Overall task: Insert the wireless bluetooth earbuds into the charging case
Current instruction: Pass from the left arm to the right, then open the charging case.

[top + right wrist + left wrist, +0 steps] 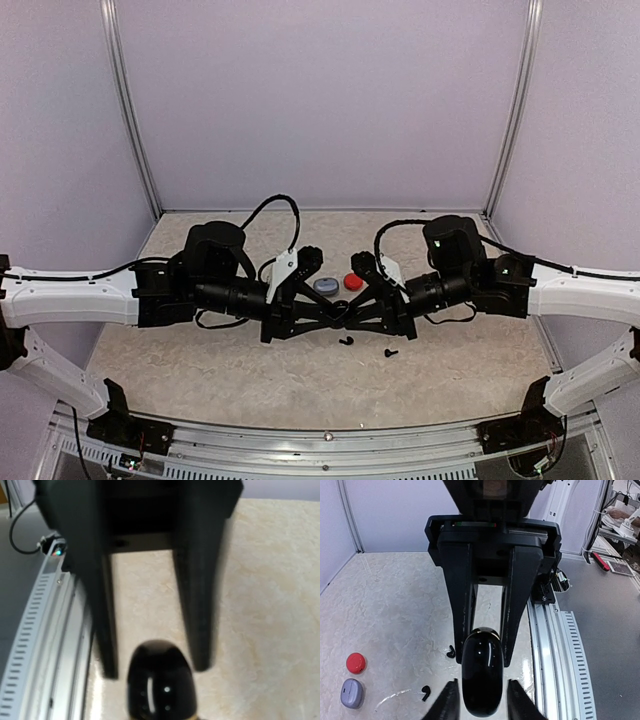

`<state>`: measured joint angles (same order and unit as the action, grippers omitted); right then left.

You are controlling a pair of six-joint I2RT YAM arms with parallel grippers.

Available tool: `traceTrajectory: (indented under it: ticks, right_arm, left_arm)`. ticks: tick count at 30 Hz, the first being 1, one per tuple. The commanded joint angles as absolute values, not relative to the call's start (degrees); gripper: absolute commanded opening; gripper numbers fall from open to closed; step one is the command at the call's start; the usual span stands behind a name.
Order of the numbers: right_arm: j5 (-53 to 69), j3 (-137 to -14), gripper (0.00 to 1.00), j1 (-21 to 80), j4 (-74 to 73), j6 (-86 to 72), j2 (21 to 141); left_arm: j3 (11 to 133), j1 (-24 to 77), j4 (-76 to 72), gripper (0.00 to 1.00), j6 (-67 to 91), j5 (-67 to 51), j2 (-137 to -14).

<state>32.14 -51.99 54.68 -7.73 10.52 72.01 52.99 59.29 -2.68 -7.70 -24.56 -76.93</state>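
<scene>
A glossy black charging case [481, 677] hangs above the table between both grippers, which meet tip to tip at the table's middle. My left gripper [335, 313] is partly open at its near end; its fingertips [447, 702] flank the case. My right gripper [486, 655] faces it and is shut on the far end. In the right wrist view the case [160, 682] fills the bottom, with blurred dark fingers [195, 630] on either side. Two black earbuds [346, 341] [390, 352] lie on the table just below the grippers. The left wrist view shows both earbuds [451, 652] [425, 693].
A grey case [325, 285] and a red case [353, 282] sit just behind the grippers, also seen as the red case [356, 662] and grey case [352, 692]. A metal rail [330, 435] runs along the near edge. Lilac walls enclose the table.
</scene>
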Motion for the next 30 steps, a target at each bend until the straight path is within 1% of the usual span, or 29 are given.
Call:
traceTrajectory:
  ticks: [1,2,3,10,14,20,25,30]
  right_arm:
    - [32.14,-52.85,0.15,54.58,-7.21,10.59,71.98]
    - [32.01,-52.76,0.13,54.58,-7.0,10.44,71.79]
    - [31.96,-52.67,0.12,54.58,-6.76,10.25,71.62]
    - [33.03,-52.06,0.06,54.58,-5.71,9.86,70.46]
    - [32.96,-51.62,0.04,54.56,-4.98,9.5,69.99]
    - [33.54,-50.5,0.01,54.59,-4.27,9.51,68.74]
    - [33.63,-49.75,0.0,54.75,-4.65,10.61,68.29]
    - [33.47,-49.24,0.0,55.73,-4.72,11.54,68.38]
  left_arm:
    - [53.45,59.42,-6.45,0.48,-7.1,-23.27,-76.55]
    - [52.77,59.48,-7.68,0.52,-6.67,-22.76,-76.38]
    - [52.26,59.5,-8.67,0.54,-5.94,-21.84,-76.17]
    - [52.97,59.88,-7.83,0.55,-7.22,-20.14,-76.41]
    - [53.18,60.87,-7.01,0.6,-8.72,-20.65,-77.3]
    - [53.54,59.92,-6.73,0.55,-7.53,-18.5,-78.01]
    - [52.22,57.52,-10.02,0.5,-5.31,-21.19,-75.85]
    - [51.3,55.89,-11.91,0.49,-3.75,-23.16,-74.24]
